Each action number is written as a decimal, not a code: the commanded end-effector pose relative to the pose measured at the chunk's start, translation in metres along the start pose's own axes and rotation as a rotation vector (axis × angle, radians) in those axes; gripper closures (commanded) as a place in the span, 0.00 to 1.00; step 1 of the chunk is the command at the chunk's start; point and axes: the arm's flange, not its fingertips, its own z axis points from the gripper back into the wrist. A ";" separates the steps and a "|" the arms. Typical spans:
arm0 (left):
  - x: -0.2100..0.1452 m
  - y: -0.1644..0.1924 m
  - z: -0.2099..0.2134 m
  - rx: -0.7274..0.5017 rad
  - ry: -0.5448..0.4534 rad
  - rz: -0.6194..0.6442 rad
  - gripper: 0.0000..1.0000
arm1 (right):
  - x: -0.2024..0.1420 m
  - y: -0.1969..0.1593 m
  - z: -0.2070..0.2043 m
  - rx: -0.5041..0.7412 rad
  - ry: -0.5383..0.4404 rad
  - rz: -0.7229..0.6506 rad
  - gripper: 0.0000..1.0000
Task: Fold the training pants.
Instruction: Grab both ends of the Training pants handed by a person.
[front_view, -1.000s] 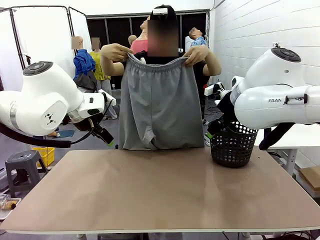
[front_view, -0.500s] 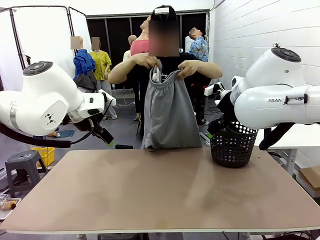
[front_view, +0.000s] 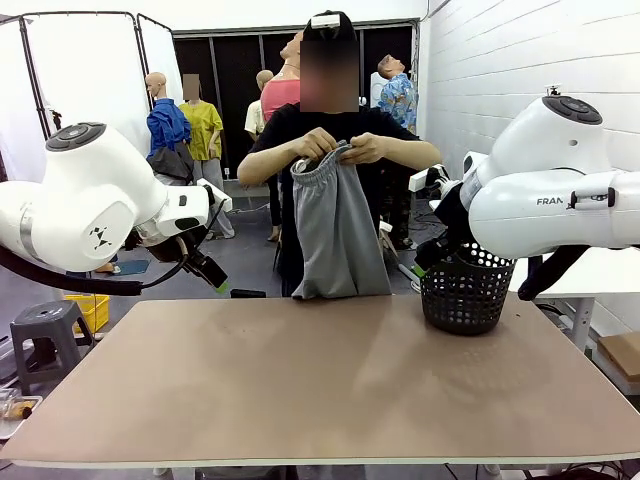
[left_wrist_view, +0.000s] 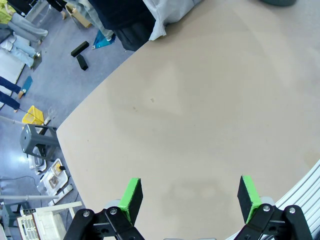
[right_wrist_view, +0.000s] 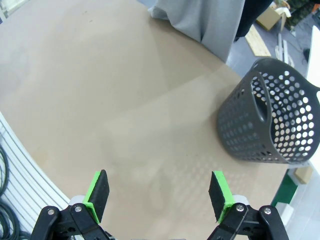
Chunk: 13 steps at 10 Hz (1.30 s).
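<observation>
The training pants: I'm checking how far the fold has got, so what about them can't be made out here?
- Front view: the waistband of the training pants is bunched in the person's hands, hiding the layers.
- Front view: the hem meets the far edge of the table; resting or hanging, cannot tell.
- Left wrist view: the top edge cuts off all but a corner.
- Right wrist view: the top edge cuts off the upper part.

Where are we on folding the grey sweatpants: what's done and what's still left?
Done: the light grey jersey training pants look doubled lengthwise. In hand: the person's hands pinch the waistband together, hems hanging near the far edge of the brown table. Left: laying them down and folding crosswise. The left gripper and right gripper are open, empty.
</observation>
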 end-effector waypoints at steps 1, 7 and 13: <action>0.000 0.000 -0.001 -0.004 0.000 -0.006 0.00 | 0.000 0.000 -0.002 0.000 0.005 0.003 0.00; 0.000 0.000 -0.001 -0.004 0.000 -0.006 0.00 | 0.000 0.000 -0.002 0.000 0.005 0.003 0.00; 0.000 0.000 -0.001 -0.004 0.000 -0.006 0.00 | 0.000 0.000 -0.002 0.000 0.005 0.003 0.00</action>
